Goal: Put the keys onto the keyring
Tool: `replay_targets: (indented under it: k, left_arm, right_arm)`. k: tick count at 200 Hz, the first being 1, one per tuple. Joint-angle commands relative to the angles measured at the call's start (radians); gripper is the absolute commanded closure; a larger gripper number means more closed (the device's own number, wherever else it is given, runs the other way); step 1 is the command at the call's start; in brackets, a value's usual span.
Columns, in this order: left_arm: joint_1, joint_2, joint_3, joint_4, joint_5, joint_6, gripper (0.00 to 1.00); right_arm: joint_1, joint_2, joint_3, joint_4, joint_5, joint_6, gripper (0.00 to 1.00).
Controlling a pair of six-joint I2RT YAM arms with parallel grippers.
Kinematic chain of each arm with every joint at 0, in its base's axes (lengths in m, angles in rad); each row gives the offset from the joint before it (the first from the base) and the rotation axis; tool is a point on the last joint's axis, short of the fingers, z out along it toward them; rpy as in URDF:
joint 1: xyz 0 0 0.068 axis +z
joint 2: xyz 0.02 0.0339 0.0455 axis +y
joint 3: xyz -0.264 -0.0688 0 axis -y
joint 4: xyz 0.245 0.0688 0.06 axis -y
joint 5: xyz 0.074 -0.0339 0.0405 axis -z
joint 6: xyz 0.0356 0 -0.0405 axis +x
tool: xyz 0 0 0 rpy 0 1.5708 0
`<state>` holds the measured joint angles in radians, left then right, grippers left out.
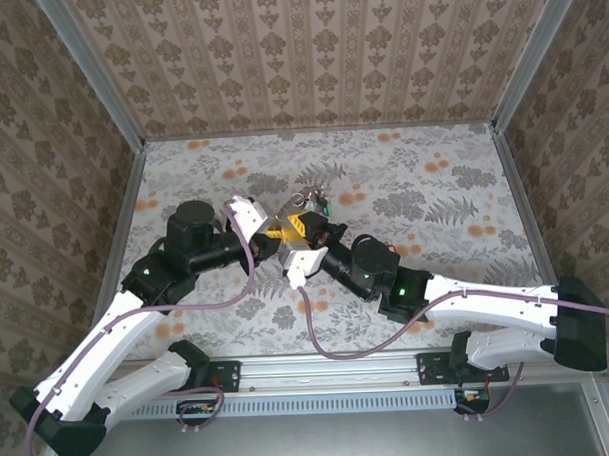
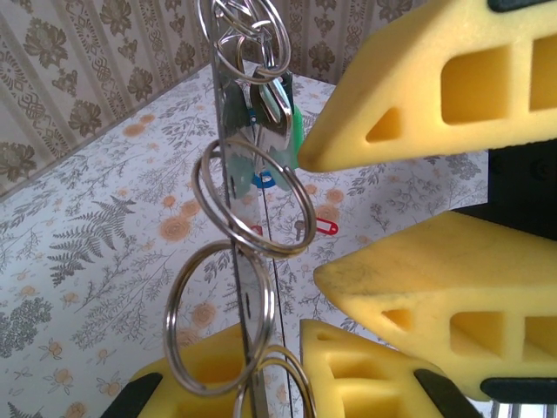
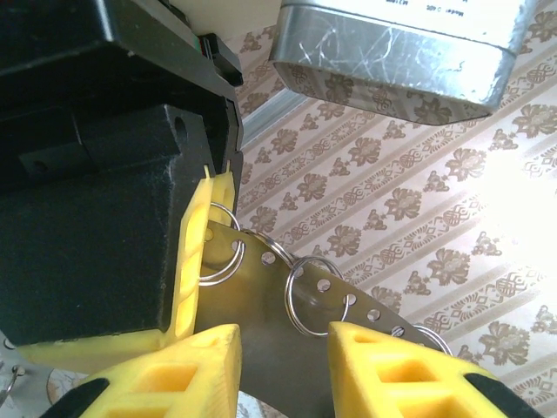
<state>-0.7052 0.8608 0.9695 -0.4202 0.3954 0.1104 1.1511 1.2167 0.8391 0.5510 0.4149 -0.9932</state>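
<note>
A thin perforated metal strip (image 3: 261, 313) stands upright above the table, edge-on in the left wrist view, with several split keyrings (image 2: 252, 196) threaded through its holes. My left gripper (image 2: 274, 326) is shut on the strip's lower end. A green-headed key (image 2: 296, 131) and a blue tag (image 2: 261, 180) hang from the upper rings. A red-tagged key (image 2: 326, 226) lies on the table beyond. My right gripper (image 3: 285, 335) is partly closed, its yellow fingers (image 2: 418, 87) beside the strip, with the upper tip close to the green key. The grippers meet at mid-table (image 1: 290, 231). The strap is out of view.
The floral table (image 1: 434, 203) is boxed in by patterned walls (image 1: 309, 58) and aluminium corner posts (image 1: 524, 55). A shiny metal box (image 3: 400, 35) hangs overhead in the right wrist view. Purple cables (image 1: 308, 318) loop near the arm bases.
</note>
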Motion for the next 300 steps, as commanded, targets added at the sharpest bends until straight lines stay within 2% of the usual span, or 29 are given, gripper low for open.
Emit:
replay_targets:
  k: [1, 213, 279, 300]
  left_arm:
    - [-0.009, -0.001, 0.026, 0.012, 0.067, -0.011, 1.00]
    - [-0.009, -0.007, 0.001, 0.033, 0.065, -0.017, 1.00]
    - [-0.008, -0.018, -0.009, 0.033, 0.072, -0.014, 1.00]
    - [-0.005, -0.024, -0.016, 0.028, 0.069, -0.014, 1.00]
  right_arm:
    - [0.009, 0.018, 0.055, 0.105, 0.025, -0.013, 0.67]
    - [0.013, -0.003, 0.050, 0.109, 0.012, -0.068, 0.68]
    - [0.010, 0.026, 0.055, 0.126, 0.032, -0.140, 0.68]
    - [0.000, -0.002, 0.051, 0.097, 0.014, -0.107, 0.68]
